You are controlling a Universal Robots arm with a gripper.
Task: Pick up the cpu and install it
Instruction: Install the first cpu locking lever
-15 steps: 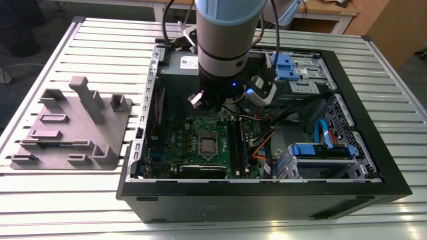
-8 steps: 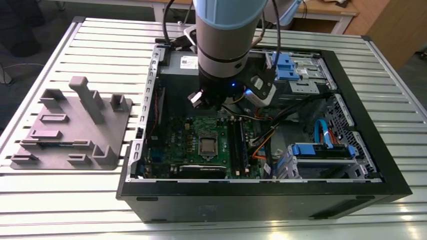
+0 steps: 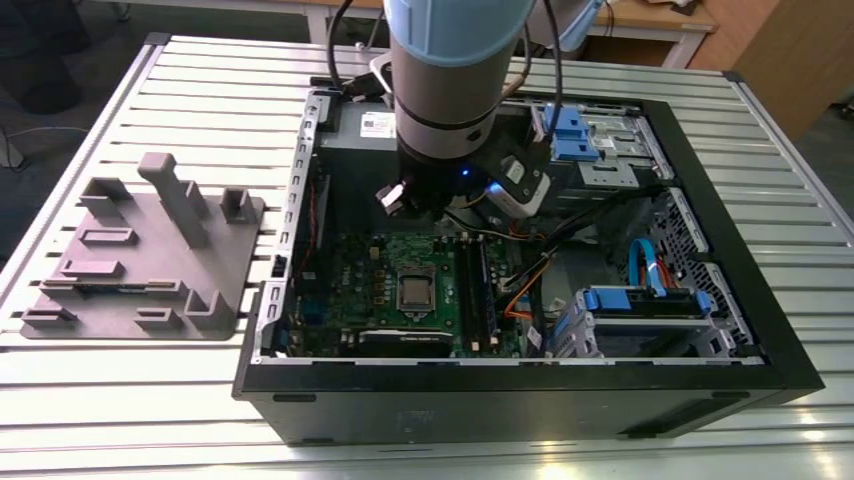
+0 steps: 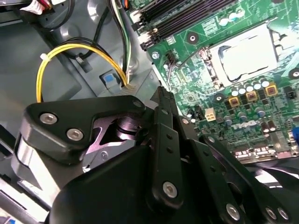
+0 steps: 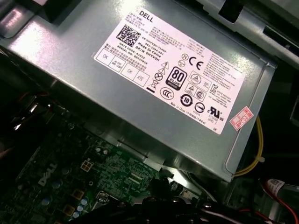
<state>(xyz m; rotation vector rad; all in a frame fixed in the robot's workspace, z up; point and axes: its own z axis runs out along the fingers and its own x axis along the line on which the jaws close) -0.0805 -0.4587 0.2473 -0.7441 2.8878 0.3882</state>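
Hovering my gripper (image 4: 161,100) over the motherboard (image 3: 400,290) near the case's back edge, I see the cpu (image 4: 245,56) already in its socket, toward the front edge (fingers: together).

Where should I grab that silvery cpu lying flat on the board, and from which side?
Probably by two opposite edges of the cpu, from straight above: it lies flat inside the socket frame, its top is smooth, and the frame blocks a sideways approach.
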